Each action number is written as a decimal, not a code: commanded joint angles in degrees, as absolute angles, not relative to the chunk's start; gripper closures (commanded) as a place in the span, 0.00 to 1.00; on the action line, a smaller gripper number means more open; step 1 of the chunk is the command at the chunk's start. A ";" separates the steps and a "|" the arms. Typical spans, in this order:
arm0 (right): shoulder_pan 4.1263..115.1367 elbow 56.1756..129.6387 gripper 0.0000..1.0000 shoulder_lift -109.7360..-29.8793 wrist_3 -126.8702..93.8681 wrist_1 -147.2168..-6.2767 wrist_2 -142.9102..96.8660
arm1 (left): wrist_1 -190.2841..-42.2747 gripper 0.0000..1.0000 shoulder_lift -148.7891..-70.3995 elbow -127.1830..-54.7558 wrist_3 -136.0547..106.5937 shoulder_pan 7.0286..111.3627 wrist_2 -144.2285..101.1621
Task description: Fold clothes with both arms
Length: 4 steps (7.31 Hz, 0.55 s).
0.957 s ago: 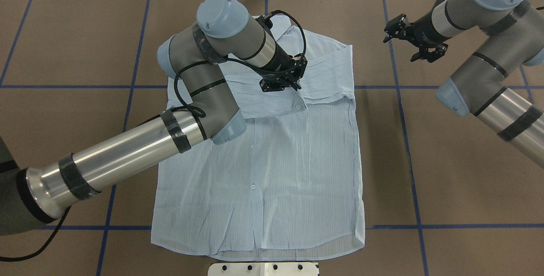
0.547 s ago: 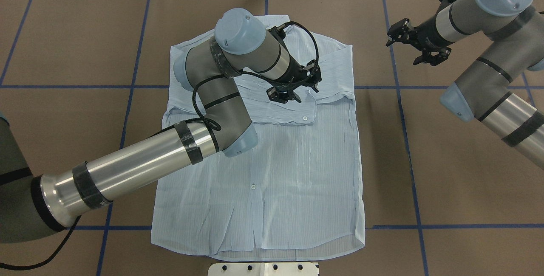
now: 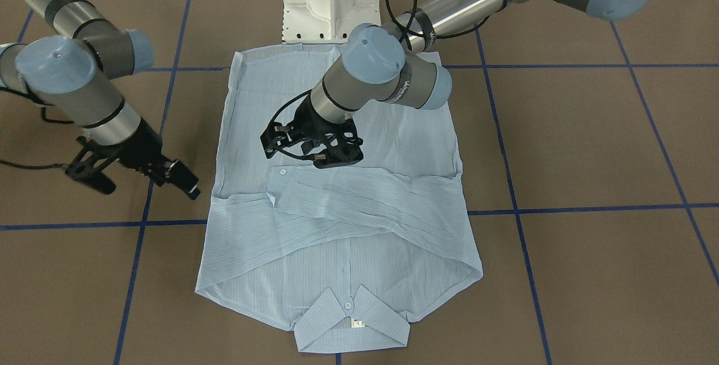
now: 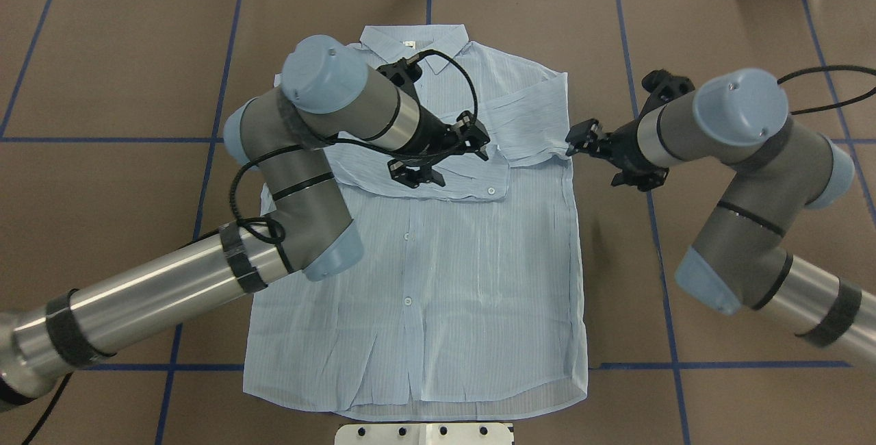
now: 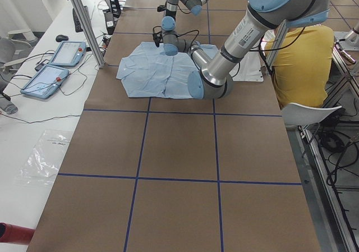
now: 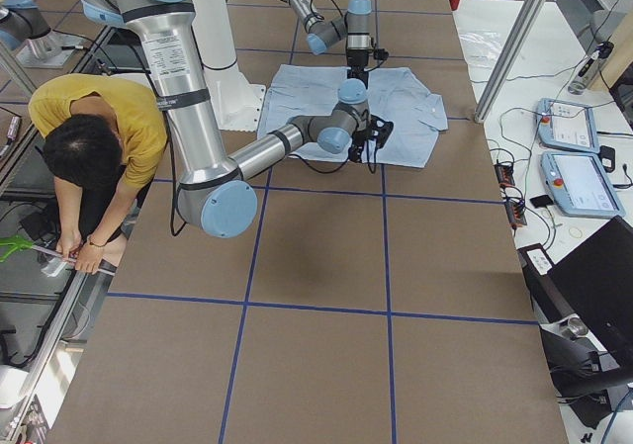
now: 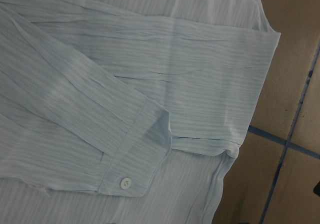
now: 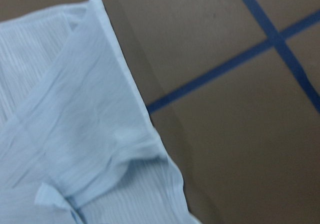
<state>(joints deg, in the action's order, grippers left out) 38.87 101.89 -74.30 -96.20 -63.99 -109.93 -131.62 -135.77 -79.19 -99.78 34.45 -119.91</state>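
Observation:
The light-blue striped shirt (image 4: 465, 281) lies flat, front up, on the brown table, collar (image 4: 414, 37) at the far side. Both sleeves are folded across the chest, and a buttoned cuff (image 4: 489, 188) lies on top. It shows in the front view (image 3: 337, 230) and both wrist views (image 7: 150, 84) (image 8: 75, 134). My left gripper (image 4: 441, 161) (image 3: 309, 154) hovers over the chest just beside the folded sleeve, open and empty. My right gripper (image 4: 606, 161) (image 3: 149, 188) is wide open and empty, one fingertip at the shirt's right edge by the folded shoulder.
The white pedestal (image 3: 328, 0) stands at the shirt's hem. Blue tape lines (image 4: 643, 226) cross the brown table (image 4: 739, 34). A person in yellow (image 6: 99, 118) crouches beside the table. Two tablets (image 5: 53, 67) lie on a side bench.
The cuff shifted right and now lies still on the chest. My left gripper has drawn back to the left. My right arm swung in from the back right to the shirt's right edge.

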 commanded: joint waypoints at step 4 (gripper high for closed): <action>2.51 122.08 0.10 -75.93 -110.02 -100.18 -88.37 | -131.48 0.17 -124.10 -91.14 -98.00 37.00 -119.88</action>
